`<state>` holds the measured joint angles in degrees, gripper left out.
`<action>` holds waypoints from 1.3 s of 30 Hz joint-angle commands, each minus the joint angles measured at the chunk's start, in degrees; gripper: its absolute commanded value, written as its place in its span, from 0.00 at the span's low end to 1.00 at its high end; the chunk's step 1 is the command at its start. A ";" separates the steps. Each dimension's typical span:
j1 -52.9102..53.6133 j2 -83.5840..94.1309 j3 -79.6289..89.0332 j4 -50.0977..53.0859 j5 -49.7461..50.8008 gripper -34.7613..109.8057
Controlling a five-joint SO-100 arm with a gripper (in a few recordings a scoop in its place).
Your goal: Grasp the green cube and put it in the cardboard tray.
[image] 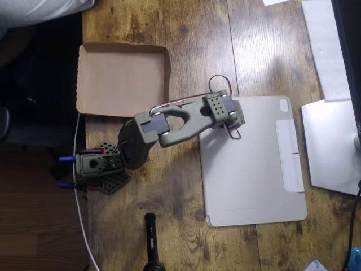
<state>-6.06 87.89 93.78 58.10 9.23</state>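
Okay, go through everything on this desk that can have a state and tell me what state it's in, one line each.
cardboard tray: lying flat on the table, nothing inside it.
arm: stretched out over the corner of the tablet cover.
gripper: under the arm's wrist, so open or shut cannot be told.
tablet cover: closed, flat on the table.
green cube: cannot be made out.

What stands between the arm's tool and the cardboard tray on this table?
Nothing visible. Only bare wooden table lies between the tool, which is over the grey tablet cover, and the cardboard tray.
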 commanded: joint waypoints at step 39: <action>-44.56 40.61 19.69 35.95 -10.37 0.49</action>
<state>-49.39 127.62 113.91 93.34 -0.18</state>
